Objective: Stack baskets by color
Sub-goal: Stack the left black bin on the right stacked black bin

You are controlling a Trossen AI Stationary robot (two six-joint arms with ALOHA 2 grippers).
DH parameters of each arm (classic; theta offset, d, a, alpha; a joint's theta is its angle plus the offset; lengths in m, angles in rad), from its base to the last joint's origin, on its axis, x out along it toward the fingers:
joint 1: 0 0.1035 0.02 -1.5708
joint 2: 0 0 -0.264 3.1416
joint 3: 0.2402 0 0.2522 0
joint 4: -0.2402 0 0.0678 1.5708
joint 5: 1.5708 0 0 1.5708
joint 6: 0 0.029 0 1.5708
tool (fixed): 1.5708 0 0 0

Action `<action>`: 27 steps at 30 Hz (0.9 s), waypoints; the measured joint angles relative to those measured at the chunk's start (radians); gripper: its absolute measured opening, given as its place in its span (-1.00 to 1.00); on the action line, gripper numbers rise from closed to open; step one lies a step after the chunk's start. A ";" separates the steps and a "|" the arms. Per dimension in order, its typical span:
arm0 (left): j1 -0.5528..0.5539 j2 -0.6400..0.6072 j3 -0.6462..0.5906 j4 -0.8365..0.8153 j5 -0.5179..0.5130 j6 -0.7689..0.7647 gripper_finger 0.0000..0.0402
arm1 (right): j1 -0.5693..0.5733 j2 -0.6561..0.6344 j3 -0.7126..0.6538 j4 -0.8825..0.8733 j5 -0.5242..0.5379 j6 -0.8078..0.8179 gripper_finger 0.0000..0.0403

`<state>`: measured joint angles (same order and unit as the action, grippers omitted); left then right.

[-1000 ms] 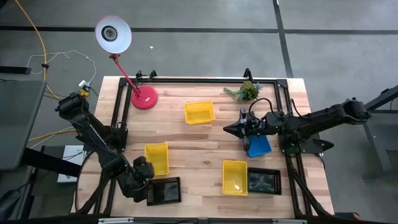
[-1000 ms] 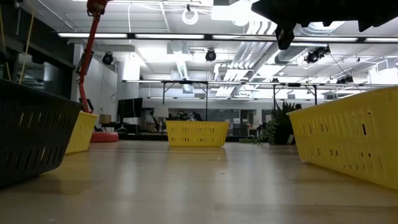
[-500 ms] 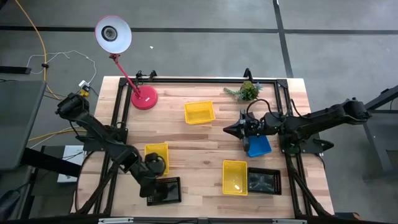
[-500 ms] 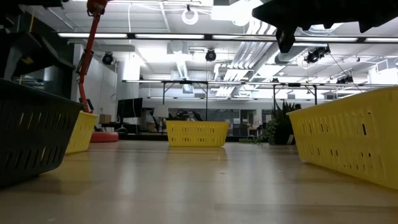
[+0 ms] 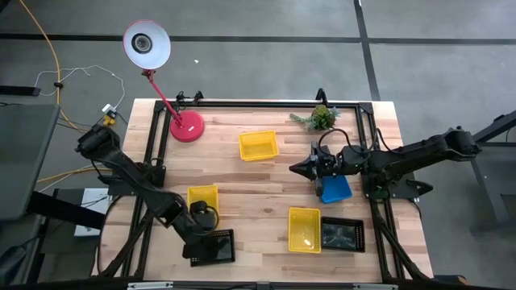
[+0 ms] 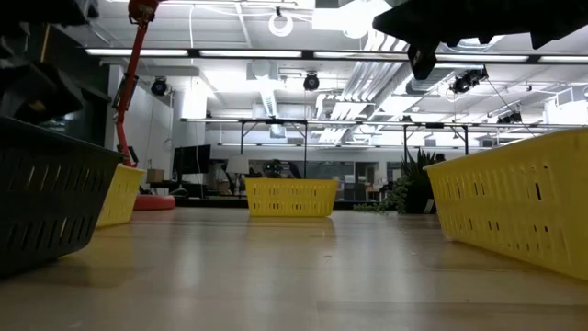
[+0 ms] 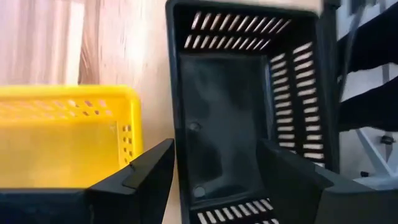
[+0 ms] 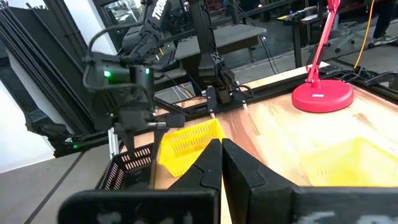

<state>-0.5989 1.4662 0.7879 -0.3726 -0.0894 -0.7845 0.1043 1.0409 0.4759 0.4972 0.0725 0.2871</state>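
The left pincer (image 5: 203,234), half open, hangs over a black mesh-sided basket (image 7: 249,106); a yellow basket (image 7: 65,134) lies beside.

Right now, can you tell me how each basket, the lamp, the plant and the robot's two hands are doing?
Left gripper: open, over the black basket.
Right gripper: shut, empty, above the table.
Black basket by the left gripper: upright, empty.
Three yellow baskets: upright, apart, unstacked.
Blue basket: upright, under the right arm.
Other black basket: upright, beside a yellow one.
Lamp: standing.
Plant: upright.
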 joint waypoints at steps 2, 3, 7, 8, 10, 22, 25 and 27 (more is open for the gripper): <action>0.000 0.019 -0.001 -0.005 0.003 0.002 0.06 | 0.000 0.000 0.000 -0.001 0.000 0.000 -1.00; 0.000 0.026 -0.001 -0.004 0.003 0.001 0.06 | 0.000 0.000 0.000 -0.001 0.000 0.000 -1.00; 0.005 0.034 -0.001 -0.010 -0.019 -0.012 0.06 | 0.000 0.000 0.000 -0.002 0.000 0.000 -1.00; 0.005 0.035 -0.001 -0.013 -0.026 -0.013 0.05 | 0.000 0.000 0.000 -0.002 0.000 0.000 -1.00; 0.006 0.035 -0.001 -0.016 -0.029 -0.004 0.01 | 0.000 0.000 0.000 -0.002 0.000 0.000 -1.00; 0.051 0.025 -0.001 -0.026 -0.029 -0.012 -0.95 | -0.001 0.000 0.000 0.001 -0.001 0.075 -1.00; 0.078 -0.012 0.008 -0.016 -0.021 -0.018 -0.94 | -0.001 0.000 0.000 0.023 -0.009 0.096 -1.00; 0.100 -0.046 0.027 -0.020 -0.027 0.010 -0.98 | -0.001 0.000 0.000 0.053 -0.012 0.080 -1.00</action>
<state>-0.4988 1.4206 0.8151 -0.3930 -0.1165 -0.7748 0.1028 1.0408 0.4759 0.5497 0.0608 0.3670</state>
